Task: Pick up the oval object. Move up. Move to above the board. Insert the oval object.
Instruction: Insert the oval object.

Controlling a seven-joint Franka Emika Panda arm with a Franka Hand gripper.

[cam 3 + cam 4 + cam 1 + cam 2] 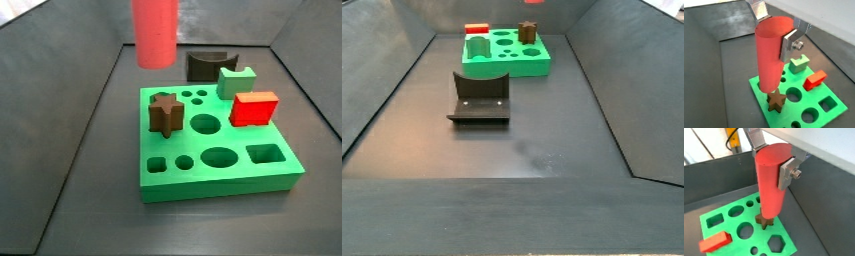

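Observation:
My gripper (pixel 775 30) is shut on the oval object (pixel 769 60), a tall salmon-red peg held upright near its top between two silver fingers (pixel 789 46). Both wrist views show this grip (pixel 772 158), with the peg (pixel 771 193) hanging above the green board (pixel 821 117). Its lower end is in the air, near a brown star piece (pixel 775 101) that stands in the board (pixel 741 210). In a side view the peg (pixel 154 30) hangs over the board's far edge (pixel 214 185); the gripper is out of frame there. Another side view shows the board (pixel 506 65) far off.
A bright red rectangular block (pixel 254 107) and a small green notched block (pixel 237 80) sit on the board, and the brown star piece (pixel 164 113) stands in a hole. The dark fixture (pixel 480 97) stands on the floor beside the board. Grey sloping walls surround the floor.

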